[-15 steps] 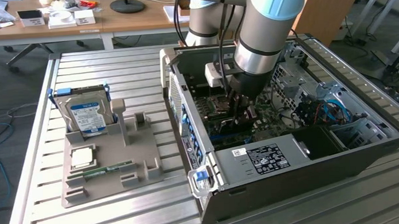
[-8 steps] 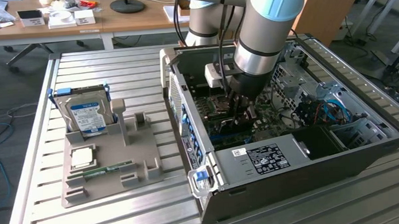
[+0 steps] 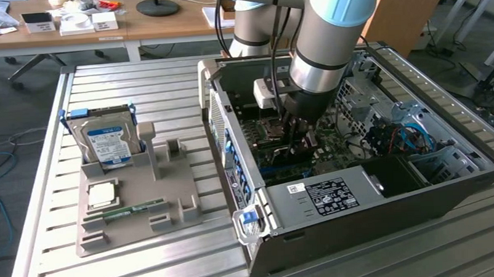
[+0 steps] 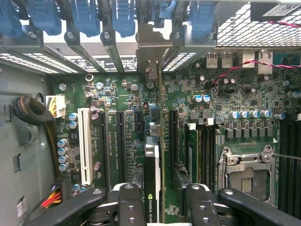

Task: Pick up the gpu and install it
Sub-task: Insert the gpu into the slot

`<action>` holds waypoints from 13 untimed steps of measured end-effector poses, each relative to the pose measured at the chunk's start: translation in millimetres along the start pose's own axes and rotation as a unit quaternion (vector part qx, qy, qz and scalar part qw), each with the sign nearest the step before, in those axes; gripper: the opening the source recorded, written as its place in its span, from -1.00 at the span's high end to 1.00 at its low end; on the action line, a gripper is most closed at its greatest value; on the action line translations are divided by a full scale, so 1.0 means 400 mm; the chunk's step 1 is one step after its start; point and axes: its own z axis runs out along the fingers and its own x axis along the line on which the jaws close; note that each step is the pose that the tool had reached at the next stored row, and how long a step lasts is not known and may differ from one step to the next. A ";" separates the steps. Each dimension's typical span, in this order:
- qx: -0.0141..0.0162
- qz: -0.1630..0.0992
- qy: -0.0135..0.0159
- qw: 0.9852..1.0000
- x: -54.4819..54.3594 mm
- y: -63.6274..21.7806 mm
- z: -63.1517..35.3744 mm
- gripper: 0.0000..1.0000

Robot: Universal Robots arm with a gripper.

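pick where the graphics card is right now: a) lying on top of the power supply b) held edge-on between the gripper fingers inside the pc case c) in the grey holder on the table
b, the graphics card stands edge-on between the gripper fingers, over the motherboard slots inside the pc case.

Prob. a robotics lab/office: slotted aluminium bench (image 3: pixel 146 74), wooden desks (image 3: pixel 128 29) w/ clutter, open PC case (image 3: pixel 357 233).

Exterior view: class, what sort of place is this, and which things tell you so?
Probably a robotics lab or workshop: a robot arm reaches into an open computer case on a slatted metal table, with a hard drive in a fixture and cluttered desks behind.
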 end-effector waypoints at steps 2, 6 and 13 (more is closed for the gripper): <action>0.000 0.000 0.000 1.000 -0.001 0.000 0.000 0.20; 0.000 0.000 0.000 1.000 -0.001 0.000 0.000 0.20; 0.000 0.000 0.000 1.000 -0.001 0.000 0.000 0.20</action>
